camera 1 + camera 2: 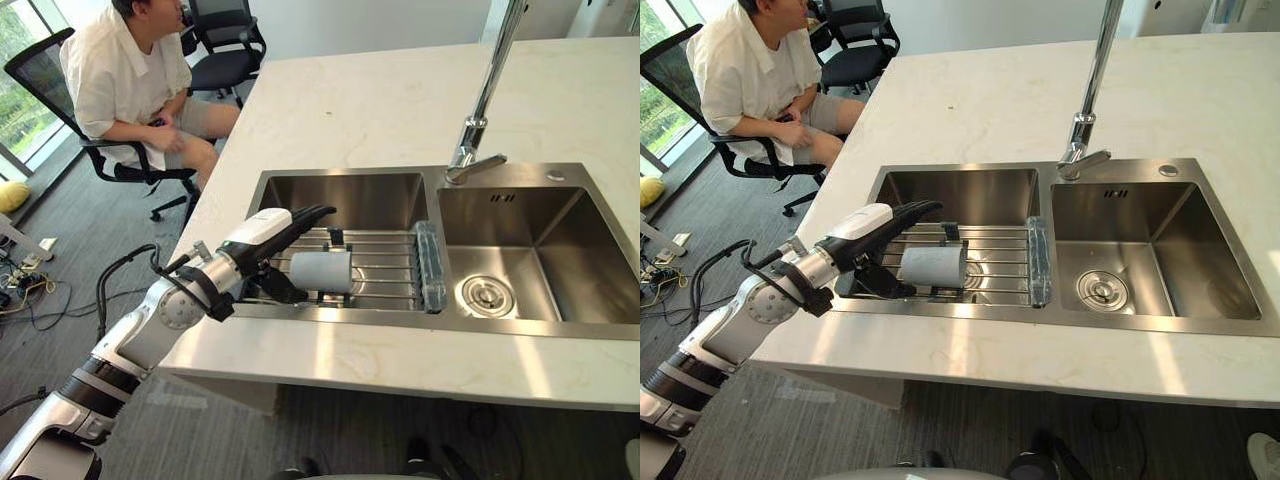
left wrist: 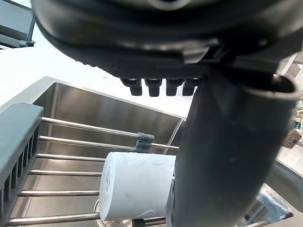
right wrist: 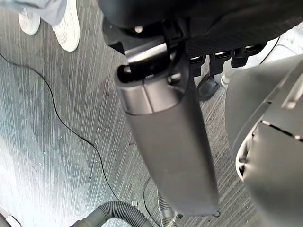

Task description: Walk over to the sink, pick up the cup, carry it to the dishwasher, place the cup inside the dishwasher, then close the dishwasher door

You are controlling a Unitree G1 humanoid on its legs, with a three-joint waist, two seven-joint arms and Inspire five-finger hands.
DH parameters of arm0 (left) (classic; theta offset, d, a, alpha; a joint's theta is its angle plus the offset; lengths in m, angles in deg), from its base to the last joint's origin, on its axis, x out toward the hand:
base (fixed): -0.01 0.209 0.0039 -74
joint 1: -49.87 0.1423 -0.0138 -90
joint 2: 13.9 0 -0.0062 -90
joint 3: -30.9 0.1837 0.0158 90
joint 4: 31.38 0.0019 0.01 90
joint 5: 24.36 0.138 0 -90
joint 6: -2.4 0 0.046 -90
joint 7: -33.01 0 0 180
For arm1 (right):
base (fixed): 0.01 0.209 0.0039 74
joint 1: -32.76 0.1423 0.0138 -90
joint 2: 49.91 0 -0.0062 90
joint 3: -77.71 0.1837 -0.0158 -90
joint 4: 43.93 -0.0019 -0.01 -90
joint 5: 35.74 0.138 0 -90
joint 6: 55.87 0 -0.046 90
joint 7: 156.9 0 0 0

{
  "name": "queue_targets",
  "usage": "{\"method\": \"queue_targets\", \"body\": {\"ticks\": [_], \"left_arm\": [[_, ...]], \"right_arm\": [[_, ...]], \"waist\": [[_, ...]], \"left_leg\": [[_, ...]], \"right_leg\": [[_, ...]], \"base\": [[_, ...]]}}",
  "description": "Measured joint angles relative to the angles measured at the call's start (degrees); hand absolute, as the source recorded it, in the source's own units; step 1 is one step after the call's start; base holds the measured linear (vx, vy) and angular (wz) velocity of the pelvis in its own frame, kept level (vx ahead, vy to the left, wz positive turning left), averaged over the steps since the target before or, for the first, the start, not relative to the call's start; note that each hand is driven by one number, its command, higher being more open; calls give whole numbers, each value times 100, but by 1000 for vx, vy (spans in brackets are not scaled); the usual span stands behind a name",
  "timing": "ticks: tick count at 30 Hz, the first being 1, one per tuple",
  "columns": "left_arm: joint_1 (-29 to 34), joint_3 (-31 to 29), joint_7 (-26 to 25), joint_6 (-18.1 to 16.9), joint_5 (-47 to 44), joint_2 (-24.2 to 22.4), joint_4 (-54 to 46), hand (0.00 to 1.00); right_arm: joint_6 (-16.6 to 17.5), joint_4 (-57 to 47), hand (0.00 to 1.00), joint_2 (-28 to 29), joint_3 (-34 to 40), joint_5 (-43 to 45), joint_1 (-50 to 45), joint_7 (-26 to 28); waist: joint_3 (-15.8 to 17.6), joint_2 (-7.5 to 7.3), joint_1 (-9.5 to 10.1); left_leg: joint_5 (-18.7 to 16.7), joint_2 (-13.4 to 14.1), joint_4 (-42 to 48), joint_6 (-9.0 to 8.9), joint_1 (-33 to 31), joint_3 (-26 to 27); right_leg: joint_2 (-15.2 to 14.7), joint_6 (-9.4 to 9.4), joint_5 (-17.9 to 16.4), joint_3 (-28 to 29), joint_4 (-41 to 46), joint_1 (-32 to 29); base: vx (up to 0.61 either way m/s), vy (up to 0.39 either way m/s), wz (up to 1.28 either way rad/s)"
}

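The cup [image 1: 322, 271] lies on its side on the rack [image 1: 385, 268] over the sink's [image 1: 350, 198] left basin. The left hand [image 1: 268, 238] brackets it, fingers [image 1: 305, 214] straight above and thumb below, not yet closed, seemingly lining up a grasp. The right hand [image 3: 165, 156] hangs relaxed, fingers uncurled, over the floor [image 3: 47, 118].

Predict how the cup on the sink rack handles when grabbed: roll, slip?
The cup lies on its side along the rack bars, so a nudge may roll it. Its smooth pale wall looks rigid, possibly slippery under the left hand.
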Motion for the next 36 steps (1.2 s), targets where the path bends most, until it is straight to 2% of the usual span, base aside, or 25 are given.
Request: {"method": "queue_targets", "body": {"ticks": [8,13,18,36], "left_arm": [[-27,0,0,-25,-4,70,20,100],[-27,1,38,-67,-4,73,268,100],[-26,52,479,61,-116,79,560,100],[-66,176,662,88,-300,4,1004,100]], "right_arm": [[-66,-6,100,99,-176,210,12,-29],[-94,-34,100,83,-326,226,2,-67],[-153,-83,100,80,-335,227,-23,-87],[-281,-135,100,54,-491,430,-155,-69]], "waist": [[-18,-141,6],[-24,-147,-15],[-27,-153,-22],[-54,-186,-132]], "left_leg": [[-32,-5,16,2,2,57],[-37,-8,27,-4,9,58],[-56,-7,30,-10,20,67],[-116,-6,30,-14,83,163]], "right_leg": [[2,2,3,67,-2,-33],[2,-3,8,69,-5,-19],[2,-7,11,76,-23,-9],[4,-7,12,161,-36,-2]], "base": [[-10,-6,-3],[0,0,0],[0,0,0],[-12,-6,-2]]}}
